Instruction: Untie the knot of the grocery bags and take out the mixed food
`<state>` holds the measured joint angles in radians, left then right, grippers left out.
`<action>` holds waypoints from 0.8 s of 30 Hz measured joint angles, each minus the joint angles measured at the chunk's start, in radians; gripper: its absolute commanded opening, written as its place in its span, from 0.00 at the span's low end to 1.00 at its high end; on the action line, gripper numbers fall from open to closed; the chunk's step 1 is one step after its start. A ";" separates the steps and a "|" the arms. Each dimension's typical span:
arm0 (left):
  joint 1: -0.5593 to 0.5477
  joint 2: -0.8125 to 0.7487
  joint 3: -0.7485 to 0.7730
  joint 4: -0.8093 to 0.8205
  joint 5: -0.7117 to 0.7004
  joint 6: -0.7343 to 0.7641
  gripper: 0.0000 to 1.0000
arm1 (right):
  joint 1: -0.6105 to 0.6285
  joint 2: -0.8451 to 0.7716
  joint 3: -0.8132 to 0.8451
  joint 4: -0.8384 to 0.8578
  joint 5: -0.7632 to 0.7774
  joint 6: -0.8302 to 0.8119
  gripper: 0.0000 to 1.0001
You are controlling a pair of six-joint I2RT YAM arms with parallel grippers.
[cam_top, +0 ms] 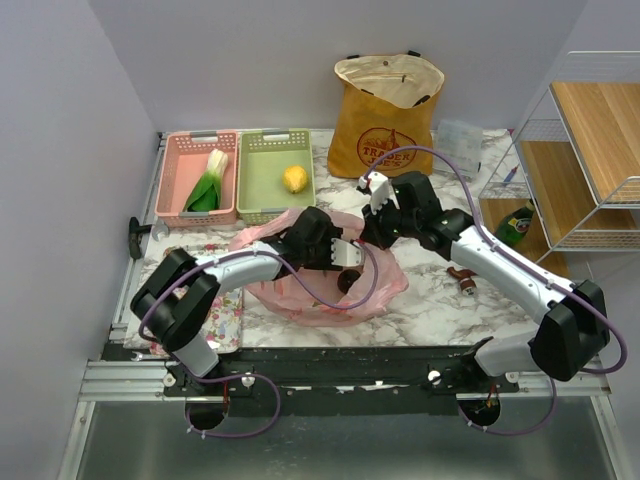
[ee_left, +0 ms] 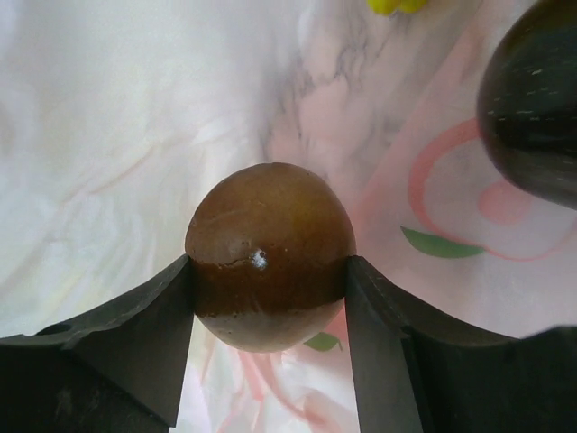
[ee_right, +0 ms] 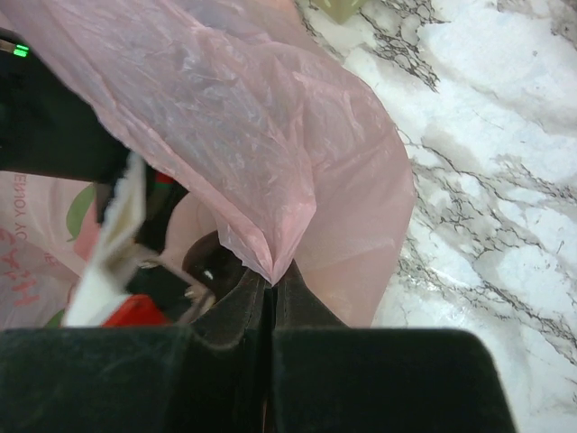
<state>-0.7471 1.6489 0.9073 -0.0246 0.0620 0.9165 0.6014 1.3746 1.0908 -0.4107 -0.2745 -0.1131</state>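
Observation:
The pink plastic bag (cam_top: 300, 295) lies open in the middle of the marble table. My left gripper (cam_top: 350, 262) reaches into it and is shut on a round brown thing (ee_left: 269, 257), gripped at both sides between the fingers (ee_left: 269, 298). A dark round fruit (ee_left: 532, 99) lies in the bag just right of it. My right gripper (cam_top: 372, 236) is shut on a fold of the bag's rim (ee_right: 270, 271) and holds the film (ee_right: 234, 117) up. The yellow tote (cam_top: 385, 120) stands open at the back. The leek (cam_top: 208, 185) and the lemon (cam_top: 294, 178) lie in baskets.
A pink basket (cam_top: 178, 170) and a green basket (cam_top: 262, 170) stand at the back left. A wire shelf with wooden boards (cam_top: 590, 150) and a green bottle (cam_top: 515, 225) are at the right. A small brown object (cam_top: 463, 280) lies by my right arm. A floral pad (cam_top: 225, 318) lies front left.

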 measured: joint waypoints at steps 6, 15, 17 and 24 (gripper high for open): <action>-0.001 -0.163 0.026 -0.095 0.098 -0.032 0.25 | 0.002 0.007 0.000 0.002 0.000 0.000 0.01; -0.001 -0.428 0.128 -0.396 0.424 -0.059 0.26 | 0.002 0.008 0.000 0.008 0.000 0.000 0.01; -0.001 -0.462 0.165 -0.480 0.481 -0.079 0.26 | 0.002 0.008 0.000 0.010 -0.001 0.001 0.01; 0.026 -0.545 0.325 -0.660 0.587 -0.236 0.30 | 0.002 0.007 0.000 0.010 -0.026 -0.001 0.01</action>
<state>-0.7208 1.1042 1.2324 -0.6842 0.6495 0.6804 0.6029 1.3819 1.0908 -0.4004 -0.3004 -0.1143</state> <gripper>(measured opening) 0.598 0.028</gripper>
